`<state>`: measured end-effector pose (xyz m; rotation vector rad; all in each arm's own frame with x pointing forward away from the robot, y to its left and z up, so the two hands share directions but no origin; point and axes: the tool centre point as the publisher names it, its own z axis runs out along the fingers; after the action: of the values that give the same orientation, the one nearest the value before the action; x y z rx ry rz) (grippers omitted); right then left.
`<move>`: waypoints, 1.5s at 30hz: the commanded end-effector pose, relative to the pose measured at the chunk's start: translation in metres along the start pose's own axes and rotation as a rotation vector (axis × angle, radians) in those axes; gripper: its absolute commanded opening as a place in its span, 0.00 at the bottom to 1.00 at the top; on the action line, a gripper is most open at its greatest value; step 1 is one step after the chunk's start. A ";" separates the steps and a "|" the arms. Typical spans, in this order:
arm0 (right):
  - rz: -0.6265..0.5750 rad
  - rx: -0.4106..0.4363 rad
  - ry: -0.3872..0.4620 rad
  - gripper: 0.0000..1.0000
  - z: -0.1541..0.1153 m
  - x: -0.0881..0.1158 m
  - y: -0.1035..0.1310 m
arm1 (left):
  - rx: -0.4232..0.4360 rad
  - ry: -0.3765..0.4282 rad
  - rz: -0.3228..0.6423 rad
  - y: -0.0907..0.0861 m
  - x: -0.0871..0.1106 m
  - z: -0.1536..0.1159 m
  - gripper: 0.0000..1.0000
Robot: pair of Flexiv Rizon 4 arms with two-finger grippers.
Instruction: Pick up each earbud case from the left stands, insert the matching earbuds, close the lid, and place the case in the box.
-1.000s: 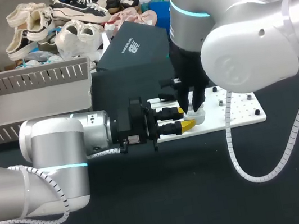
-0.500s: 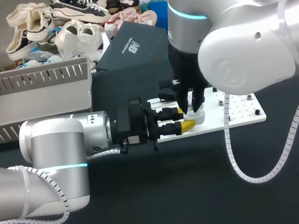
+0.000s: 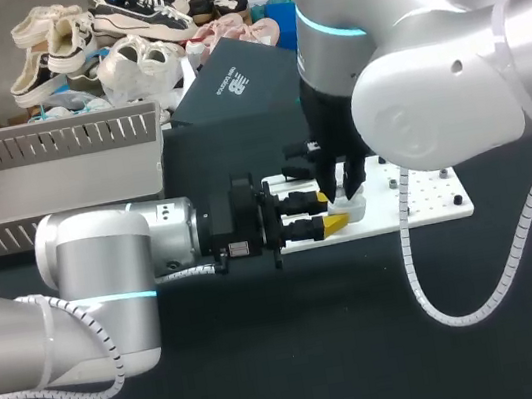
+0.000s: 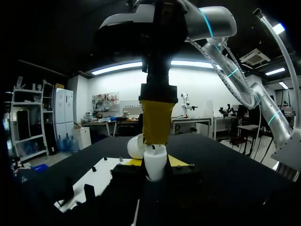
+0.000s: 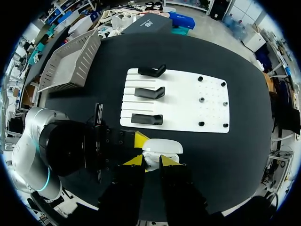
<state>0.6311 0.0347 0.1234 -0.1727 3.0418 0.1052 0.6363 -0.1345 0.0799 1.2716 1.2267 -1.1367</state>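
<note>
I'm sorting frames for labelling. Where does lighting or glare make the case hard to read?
Left wrist view: backlight leaves the right hand dim, but the white case stands out. Head view: even light; that hand covers part of the case. Right wrist view: evenly lit, no glare.

Bright, even overhead light; soft shadows, little glare.

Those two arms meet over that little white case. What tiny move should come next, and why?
Probably ease the right gripper straight down a touch. It stands right over the earbud case, whose lid is open, and the left gripper clamps the case from both sides. Whether anything is seated inside yet, I cannot tell.
</note>
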 end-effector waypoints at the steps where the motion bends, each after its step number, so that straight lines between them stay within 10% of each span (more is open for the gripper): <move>1: 0.006 -0.003 -0.007 0.00 0.002 0.002 -0.004 | -0.006 -0.001 0.002 -0.002 -0.001 -0.001 0.00; 28: 0.047 -0.165 -0.114 0.00 -0.017 0.010 -0.015 | -0.006 -0.001 0.002 -0.002 -0.001 -0.001 0.00; 45: -0.243 -0.166 -0.093 0.00 -0.033 0.001 -0.001 | -0.006 -0.001 0.002 -0.002 -0.001 -0.001 0.00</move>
<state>0.6214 0.0280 0.1532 -0.5139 2.8664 0.3391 0.6360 -0.1339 0.0813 1.2715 1.2271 -1.1355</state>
